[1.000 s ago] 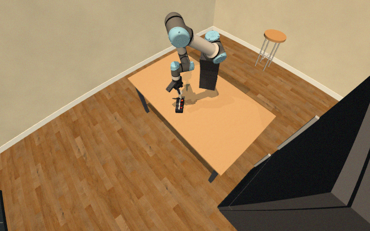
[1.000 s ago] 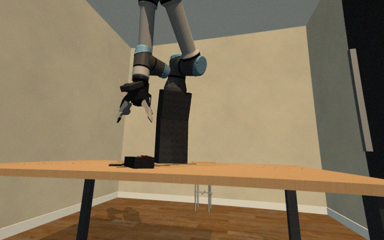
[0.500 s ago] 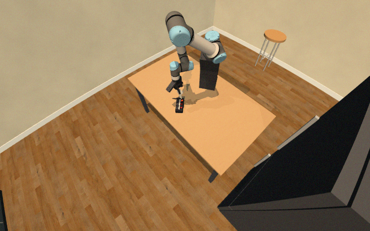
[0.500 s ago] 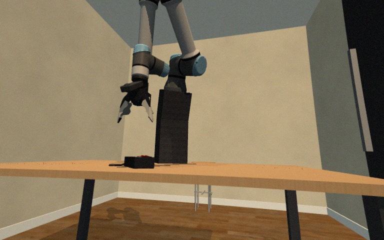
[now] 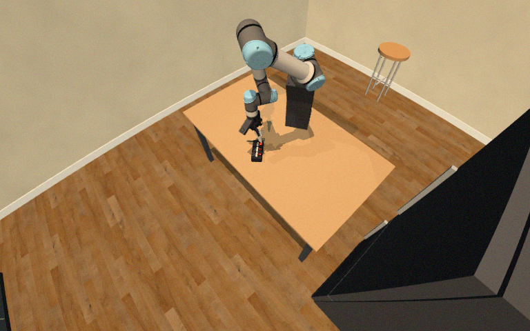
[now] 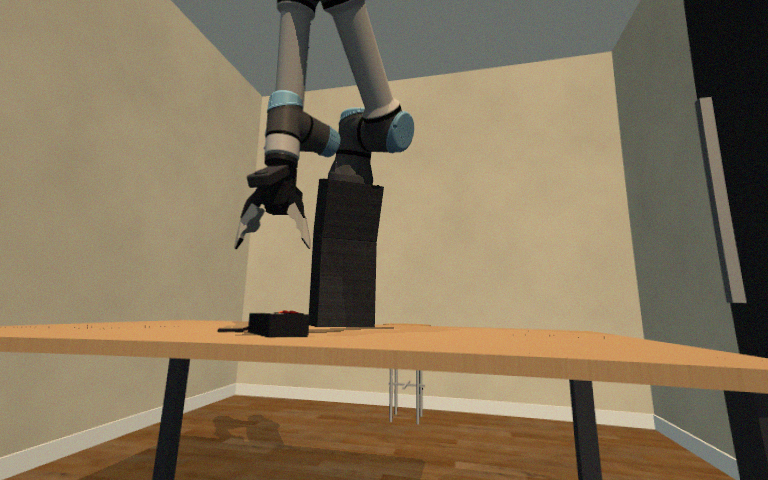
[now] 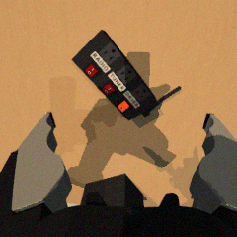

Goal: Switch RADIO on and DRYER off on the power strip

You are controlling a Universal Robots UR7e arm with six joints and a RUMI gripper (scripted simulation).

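While the strip lies flat on the table with its switches facing up, the gripper hangs high above it, not touching it. Its two fingers are spread wide with nothing between them. From the wrist view, the strip sits at a slant, with three red switches in a row beside three white labels. The RADIO switch and the middle switch look dark red. The DRYER switch glows bright orange-red. A short cord sticks out of the strip's end next to DRYER. The strip is near the table's side edge, just in front of the arm's dark stand. A stool stands by the far wall.
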